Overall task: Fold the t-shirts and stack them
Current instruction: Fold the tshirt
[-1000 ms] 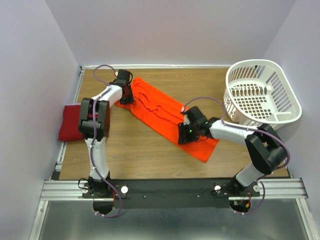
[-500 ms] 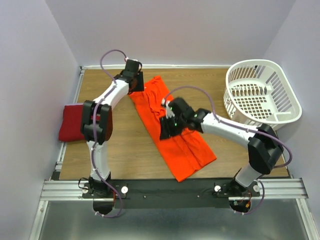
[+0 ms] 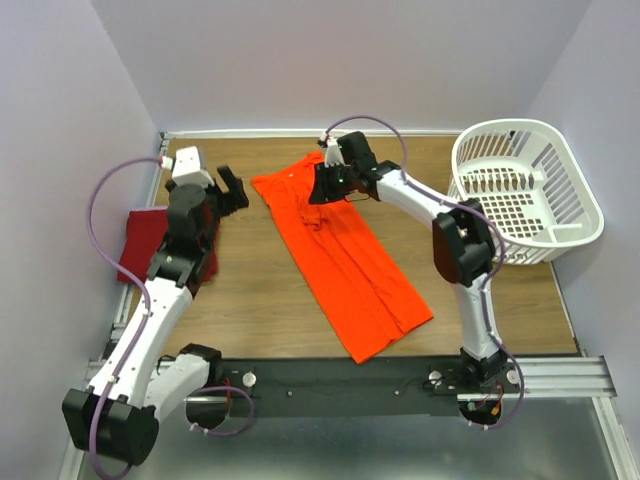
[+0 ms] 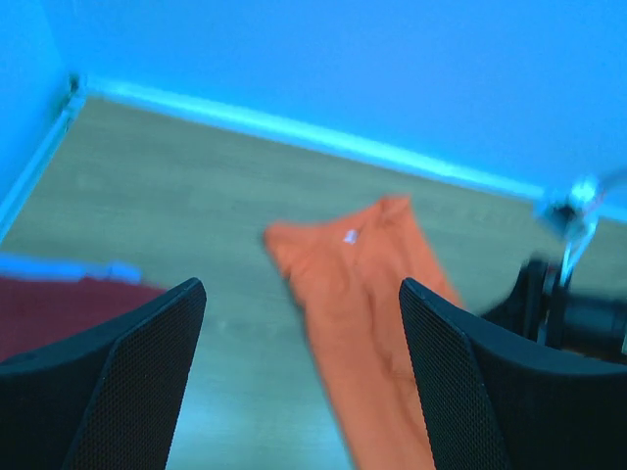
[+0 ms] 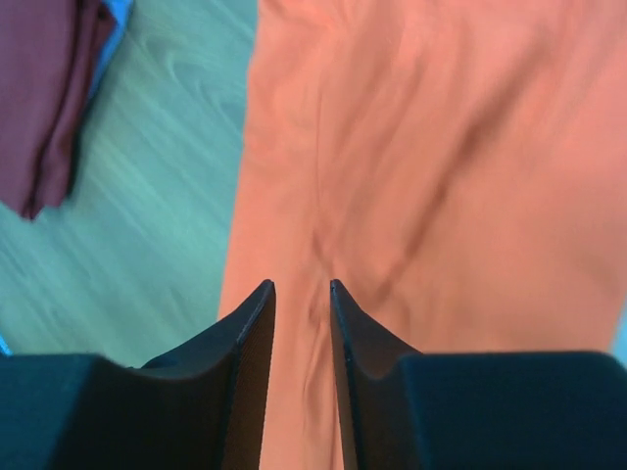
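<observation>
The left pincer [image 4: 301,294] is spread wide. The right pincer [image 5: 302,289] is over the orange shirt [image 3: 345,260]; I can't tell if it's pinching.

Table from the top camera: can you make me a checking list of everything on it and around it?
Surface: wooden table, bare wood between the things.
Job's things: orange t-shirt lies flat as a long slanted strip; dark red t-shirt is folded at the left edge, partly hidden by the left arm.
Clutter: white laundry basket at the far right, nothing seen inside.
Tools: left tool open, holding nothing; right tool nearly closed over the orange t-shirt's far end, and I cannot tell if it pinches the cloth.
Cables: purple cables loop off both arms.
Surroundings: pale walls; metal rail at the near edge.
</observation>
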